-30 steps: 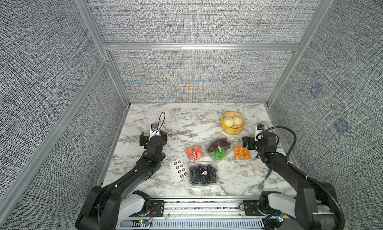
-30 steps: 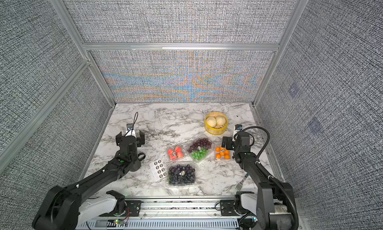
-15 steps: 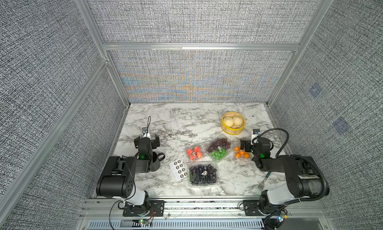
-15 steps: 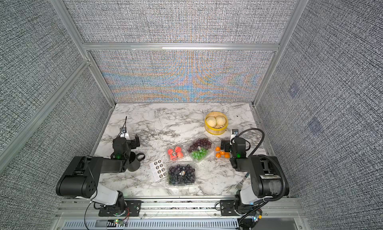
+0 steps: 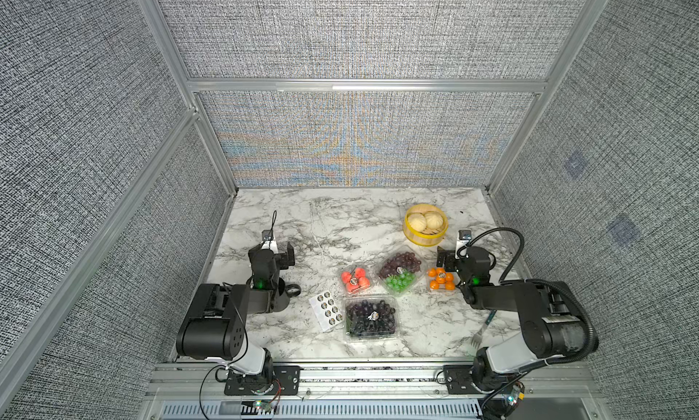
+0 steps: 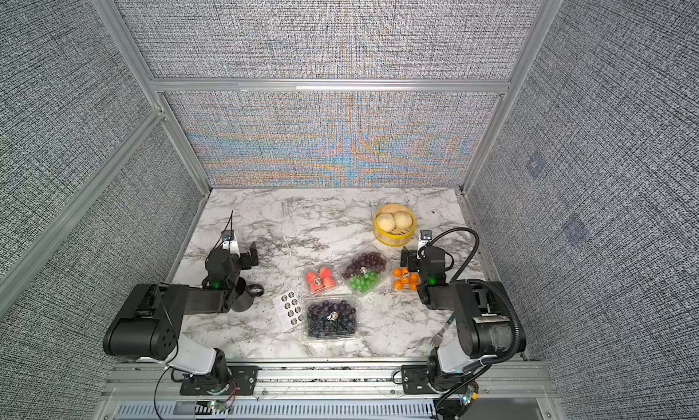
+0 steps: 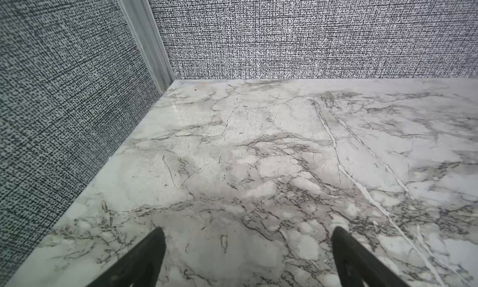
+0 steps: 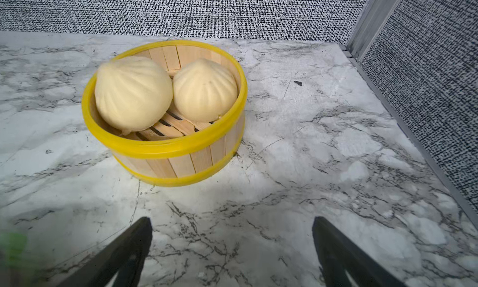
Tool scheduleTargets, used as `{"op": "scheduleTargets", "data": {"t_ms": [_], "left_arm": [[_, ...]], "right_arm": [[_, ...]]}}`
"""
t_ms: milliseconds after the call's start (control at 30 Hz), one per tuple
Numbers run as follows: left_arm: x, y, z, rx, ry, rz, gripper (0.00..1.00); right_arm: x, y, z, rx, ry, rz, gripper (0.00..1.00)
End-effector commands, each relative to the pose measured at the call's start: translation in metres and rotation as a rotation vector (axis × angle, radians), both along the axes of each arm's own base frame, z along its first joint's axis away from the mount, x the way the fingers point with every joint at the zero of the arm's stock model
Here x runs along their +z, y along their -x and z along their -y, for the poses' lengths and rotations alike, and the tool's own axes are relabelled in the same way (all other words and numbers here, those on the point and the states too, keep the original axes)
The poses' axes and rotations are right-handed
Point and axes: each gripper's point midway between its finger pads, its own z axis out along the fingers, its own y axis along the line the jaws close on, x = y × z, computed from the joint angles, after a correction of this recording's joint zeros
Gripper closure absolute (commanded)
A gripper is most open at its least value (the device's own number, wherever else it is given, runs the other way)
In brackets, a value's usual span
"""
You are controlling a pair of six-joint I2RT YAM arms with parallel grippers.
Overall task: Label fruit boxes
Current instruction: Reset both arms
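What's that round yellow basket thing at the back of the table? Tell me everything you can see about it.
The steamer basket is a small round tub with walls of pale wooden slats, bound by a yellow band at the rim and another at the base. Its floor is slatted too. It has no lid, stands upright on the marble table, and holds two pale pleated buns side by side. In both top views it sits toward the back, beyond the fruit boxes, with nothing else touching it.
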Motion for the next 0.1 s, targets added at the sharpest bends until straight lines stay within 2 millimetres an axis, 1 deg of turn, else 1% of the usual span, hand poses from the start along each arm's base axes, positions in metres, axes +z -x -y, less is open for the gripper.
{"op": "scheduleTargets", "data": {"t_ms": [0,67], "left_arm": [[0.0051,-0.0015,0.0007,-0.004,0.002,0.022,0.00],[0.0054,-0.0018,0.0007,-0.004,0.002,0.023,0.00]], "right_arm": [[0.0058,-0.0019,0.0018,-0.006,0.007,0.024,0.01],[0.0063,0.0000,0.0011,-0.001,0.009,0.028,0.01]]}}
